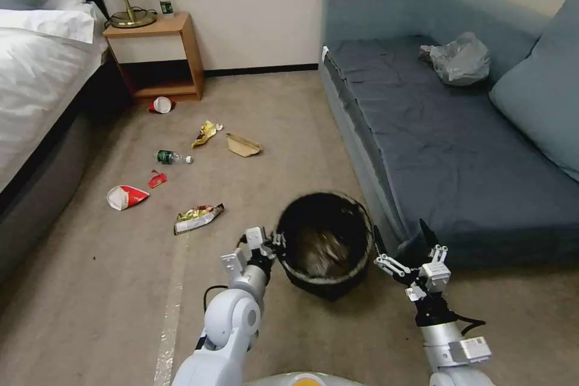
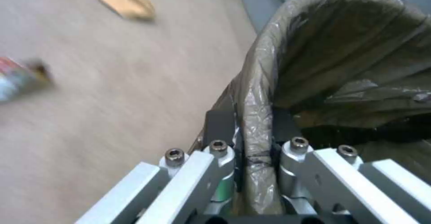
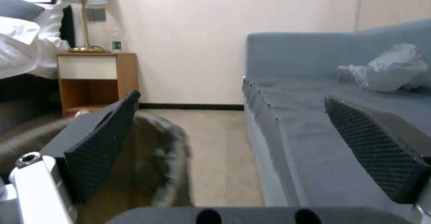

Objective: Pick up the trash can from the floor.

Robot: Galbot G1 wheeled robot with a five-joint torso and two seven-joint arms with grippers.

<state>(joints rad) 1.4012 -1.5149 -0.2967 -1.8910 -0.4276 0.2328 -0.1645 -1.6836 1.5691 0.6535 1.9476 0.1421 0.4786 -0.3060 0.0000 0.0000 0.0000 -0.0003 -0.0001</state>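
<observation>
The trash can point(image 1: 325, 235), a round bin lined with a dark bag, is on the floor point(image 1: 283, 114) in the head view, close to the sofa's front. My left gripper point(image 1: 274, 242) is at its left rim. In the left wrist view the left gripper point(image 2: 251, 126) is shut on the bag-covered rim of the trash can point(image 2: 260, 82), one finger inside and one outside. My right gripper point(image 1: 401, 232) stands open just right of the can, apart from it. The right wrist view has the right gripper point(image 3: 231, 97) spread wide, with the trash can point(image 3: 166, 156) beside one finger. I cannot tell whether the can's base touches the carpet.
A blue-grey sofa point(image 1: 458, 151) fills the right, with a grey plastic bag point(image 1: 461, 60) on it. Litter lies left of the can: a snack wrapper point(image 1: 198, 217), a bottle point(image 1: 172, 157), a paper cup point(image 1: 125, 196). Bed point(image 1: 36, 72) and nightstand point(image 1: 160, 54) stand far left. A pale tape line point(image 1: 172, 301) crosses the carpet.
</observation>
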